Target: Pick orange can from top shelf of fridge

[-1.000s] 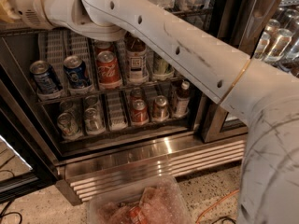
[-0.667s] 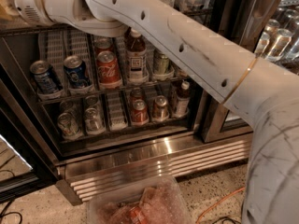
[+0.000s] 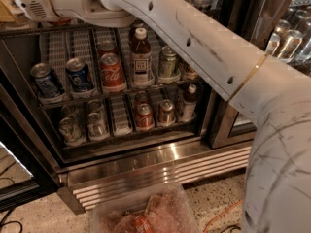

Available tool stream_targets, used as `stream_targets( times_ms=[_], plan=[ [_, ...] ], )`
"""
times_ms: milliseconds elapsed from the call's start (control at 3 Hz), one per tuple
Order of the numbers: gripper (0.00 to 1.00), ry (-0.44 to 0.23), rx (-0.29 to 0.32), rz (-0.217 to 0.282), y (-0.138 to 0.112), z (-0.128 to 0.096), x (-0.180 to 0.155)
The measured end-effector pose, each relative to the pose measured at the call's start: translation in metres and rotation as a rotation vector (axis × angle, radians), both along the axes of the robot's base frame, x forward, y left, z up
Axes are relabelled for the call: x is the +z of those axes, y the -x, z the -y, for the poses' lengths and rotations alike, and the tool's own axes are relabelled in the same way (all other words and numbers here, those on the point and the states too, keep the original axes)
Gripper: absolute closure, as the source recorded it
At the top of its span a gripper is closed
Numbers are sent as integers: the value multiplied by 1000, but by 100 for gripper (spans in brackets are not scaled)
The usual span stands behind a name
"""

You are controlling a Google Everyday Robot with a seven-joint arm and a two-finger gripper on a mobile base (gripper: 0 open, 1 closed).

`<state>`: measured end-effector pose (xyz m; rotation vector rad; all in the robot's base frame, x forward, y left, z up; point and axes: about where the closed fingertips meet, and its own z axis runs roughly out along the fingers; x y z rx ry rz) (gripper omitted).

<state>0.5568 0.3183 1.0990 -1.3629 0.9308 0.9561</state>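
Observation:
My white arm (image 3: 194,38) crosses the view from lower right to the top left corner, where its wrist housing (image 3: 43,4) ends. My gripper is out of view past that corner. The fridge (image 3: 146,154) stands open in front, with a dark interior and a steel frame. A dark shelf rail (image 3: 29,31) runs just under the wrist, and the arm hides what stands above it. The orange can is not in view.
The rack below holds two blue cans (image 3: 46,81), a red Coca-Cola can (image 3: 112,72), a bottle (image 3: 141,57) and a greenish can (image 3: 167,62). A lower rack holds several cans (image 3: 144,116). A ribbed steel grille (image 3: 160,171), a clear bin (image 3: 146,212) and an orange cable (image 3: 221,217) are at floor level.
My arm has risen a little, uncovering the top of the bottle on the middle rack. The cans and bottles have not moved.

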Motion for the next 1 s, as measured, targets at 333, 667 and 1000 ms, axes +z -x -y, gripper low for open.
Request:
stream_targets(
  times_ms=[333, 667, 1000],
  plan=[
    [100, 20, 51, -1, 6, 4, -2],
    [100, 33, 79, -4, 8, 5, -4],
    [100, 43, 98, -10, 8, 6, -8]
  ],
)
